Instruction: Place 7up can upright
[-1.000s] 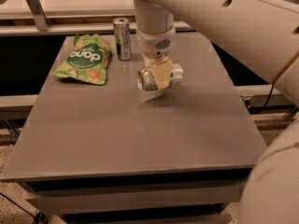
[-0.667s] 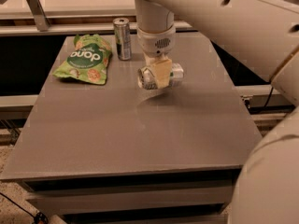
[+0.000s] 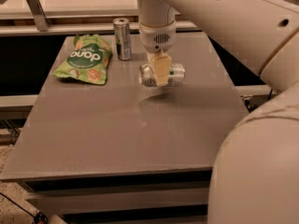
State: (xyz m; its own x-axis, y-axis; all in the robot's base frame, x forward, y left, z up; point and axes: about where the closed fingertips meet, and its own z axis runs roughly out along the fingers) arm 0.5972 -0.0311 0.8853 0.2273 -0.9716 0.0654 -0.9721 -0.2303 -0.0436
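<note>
The 7up can (image 3: 175,74), silver with a green band, lies sideways in my gripper (image 3: 160,76), held a little above the grey table (image 3: 117,129). Its silver top faces left. The gripper hangs from the arm above the table's far middle, and its pale fingers (image 3: 160,69) are shut across the can's middle. A shadow lies on the table just below the can.
A taller slim silver-and-dark can (image 3: 122,38) stands upright at the back, left of the gripper. A green snack bag (image 3: 85,59) lies at the back left. My white arm (image 3: 243,27) fills the upper right, and a large white arm part fills the lower right corner.
The gripper and the can stay in nearly the same place, with the can still on its side. The large white arm part at the lower right has moved left.
</note>
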